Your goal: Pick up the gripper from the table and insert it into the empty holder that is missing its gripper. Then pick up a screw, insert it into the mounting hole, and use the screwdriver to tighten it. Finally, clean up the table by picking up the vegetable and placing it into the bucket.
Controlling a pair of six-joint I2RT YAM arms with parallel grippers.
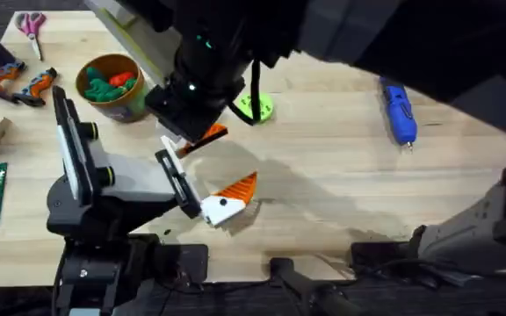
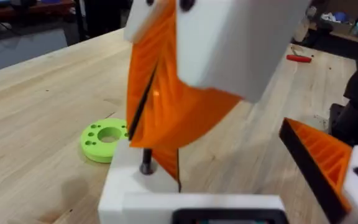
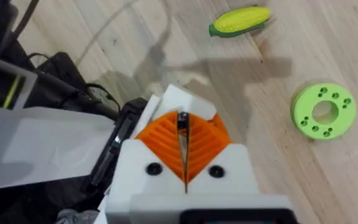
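The left tool (image 1: pixel 205 171) stands spread wide over the bench (image 1: pixel 341 202). One of its fingers is the holder (image 2: pixel 129 186), and both carry orange tips (image 1: pixel 240 186). The right tool (image 3: pixel 183 134) is clenched on a small dark screw (image 3: pixel 182 120), which is set against the holder. Past them lie a lime-green disc (image 1: pixel 255 107) and the vegetable (image 3: pixel 240 20). Farther off, the bucket (image 1: pixel 111 88) stands to the left and the screwdriver (image 1: pixel 400 110) lies to the right. The bucket's label is too small to read.

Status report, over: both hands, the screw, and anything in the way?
Right hand shut on screw, at white holder. Left hand open. Vegetable lies outside bucket. Nothing blocking.
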